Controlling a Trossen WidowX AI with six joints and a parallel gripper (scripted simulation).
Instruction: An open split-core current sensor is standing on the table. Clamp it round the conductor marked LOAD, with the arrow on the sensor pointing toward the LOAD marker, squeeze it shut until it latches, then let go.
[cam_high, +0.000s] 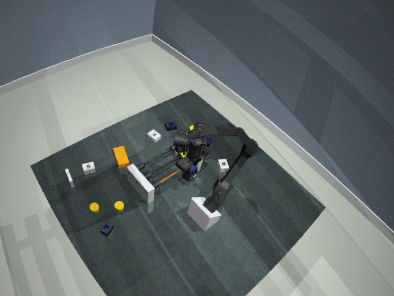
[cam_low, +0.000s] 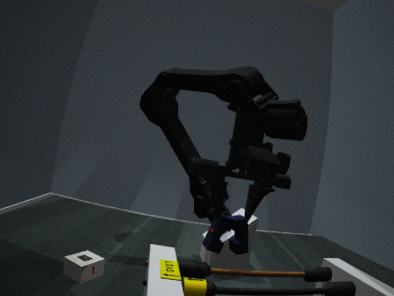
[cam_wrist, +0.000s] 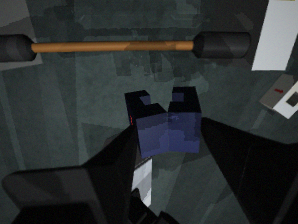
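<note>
The dark blue split-core sensor (cam_high: 190, 173) (cam_low: 215, 241) (cam_wrist: 154, 136) is held off the table, its two halves spread and its mouth facing down in the exterior view. A small red mark shows on its side; its arrow shape is too small to read. My gripper (cam_high: 191, 168) (cam_low: 235, 219) (cam_wrist: 167, 126) is shut on the sensor, one finger at each half. The copper conductor (cam_high: 170, 176) (cam_low: 260, 273) (cam_wrist: 115, 46) beside the yellow LOAD marker (cam_low: 170, 269) runs between two white end panels. It lies outside the sensor, ahead of its mouth in the wrist view.
Dark parallel conductors (cam_low: 280, 290) run beside the copper one, between the white panels (cam_high: 141, 183) (cam_low: 159, 285). A white block (cam_high: 223, 165) (cam_low: 84, 267) (cam_wrist: 287, 97) with a square hole stands nearby. An orange block (cam_high: 121, 156), yellow discs (cam_high: 119, 205) and another dark blue piece (cam_high: 109, 228) lie farther off.
</note>
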